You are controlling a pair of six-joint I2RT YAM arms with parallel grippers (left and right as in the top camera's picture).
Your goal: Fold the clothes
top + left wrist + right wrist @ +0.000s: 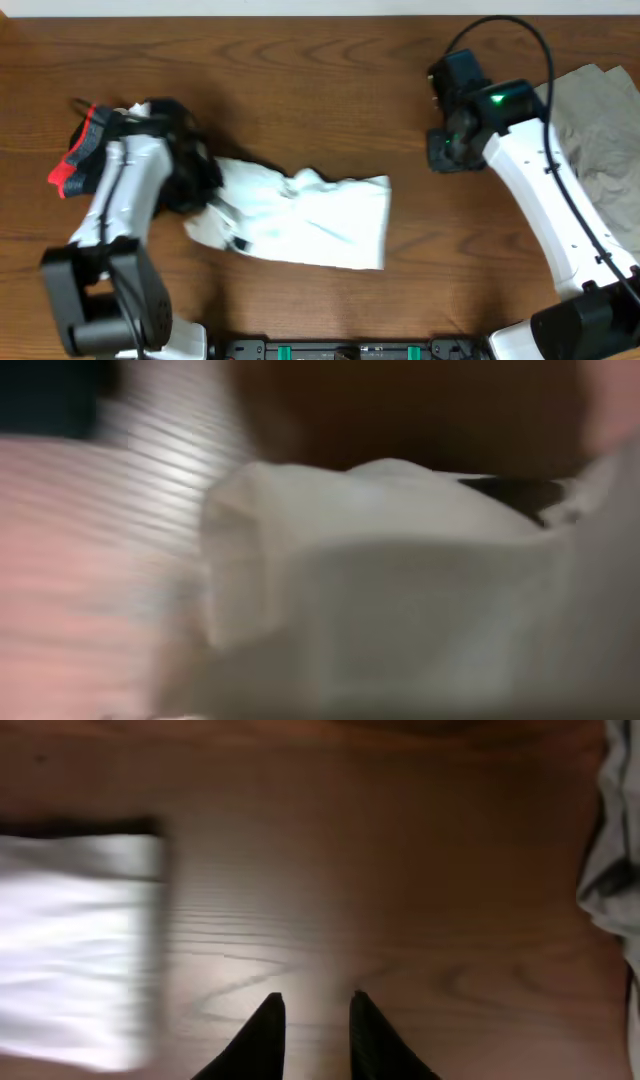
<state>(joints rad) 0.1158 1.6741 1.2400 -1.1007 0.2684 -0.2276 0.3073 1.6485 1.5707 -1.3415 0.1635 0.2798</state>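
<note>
Half bunched, the T-shirt [310,220] lies low centre on the counter [300,80]. My left claw [192,182] sits at its crumpled left end; clamped or not, I cannot tell. My right claw [316,1005], slightly parted, hangs upper right over bare wood. Pulling one-sided could bunch it further.

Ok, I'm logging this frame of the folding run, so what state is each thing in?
White T-shirt: rumpled, bunched lengthwise, not neatly folded.
Left end effector: at the shirt's left end; open or shut unclear.
Right end effector: open, empty, apart from the shirt.
Grey cloth: crumpled, untouched.
Red and dark clothing: bunched beside the left arm.
</note>
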